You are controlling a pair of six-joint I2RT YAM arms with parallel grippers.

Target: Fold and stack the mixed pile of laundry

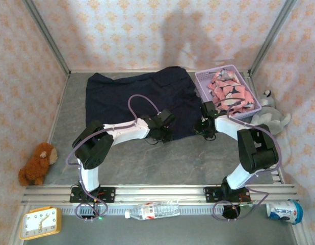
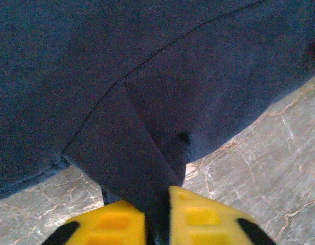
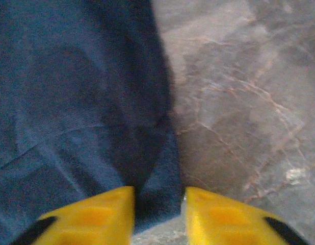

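The navy cloth [image 1: 132, 97] lies spread flat across the far middle of the table. My left gripper [image 1: 158, 136] sits at its near edge, and in the left wrist view the gripper [image 2: 157, 206] is shut on a raised fold of the navy cloth [image 2: 147, 102]. My right gripper [image 1: 202, 133] is at the cloth's near right corner. In the right wrist view that gripper [image 3: 159, 204] has closed in on the hem of the navy cloth [image 3: 81, 102], which bunches between the yellow fingers. The pink shark-print cloth [image 1: 230, 92] lies crumpled in the lavender basket [image 1: 200, 86].
A grey plush toy [image 1: 272, 115] lies right of the basket. A brown teddy [image 1: 37, 163] sits at the left wall. A yellow clock [image 1: 40, 222], a water bottle [image 1: 152, 210] and a drink can [image 1: 285, 212] lie in front of the arm bases. Patterned walls enclose the table.
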